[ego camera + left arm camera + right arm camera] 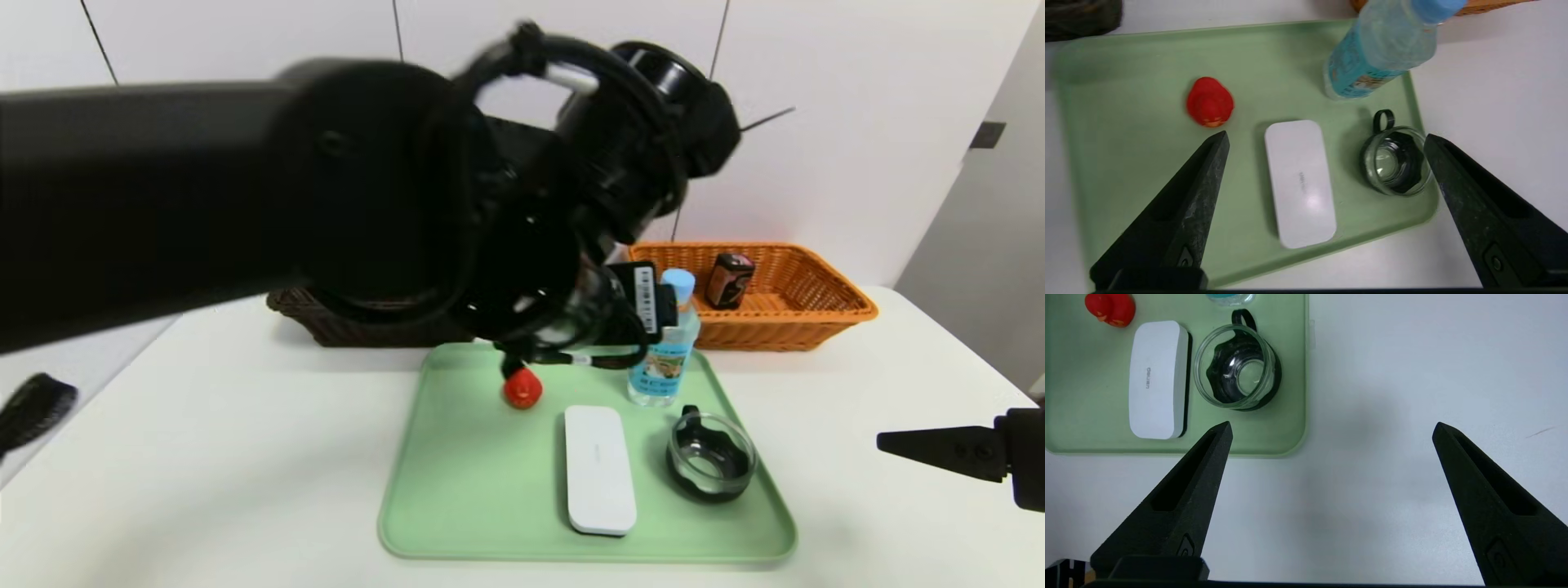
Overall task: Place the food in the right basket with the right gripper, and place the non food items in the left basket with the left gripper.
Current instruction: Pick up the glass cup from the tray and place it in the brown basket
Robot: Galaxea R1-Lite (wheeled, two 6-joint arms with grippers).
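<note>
On the green tray (465, 490) lie a red duck (522, 388), a white oblong case (599, 469), a glass cup (710, 456) with a black holder, and an upright water bottle (665, 351). A small black box (729, 280) leans inside the orange basket (816, 322). My raised left arm hides most of the dark brown basket (359, 331). My left gripper (1326, 136) hangs open above the tray, over the case (1300, 183), between the duck (1209, 102) and the cup (1396, 161). My right gripper (1332, 424) stands open and empty over bare table, right of the tray.
My left arm fills the upper left of the head view. The baskets stand side by side at the back against the white wall. A dark object (37, 408) shows at the table's left edge. White table surrounds the tray.
</note>
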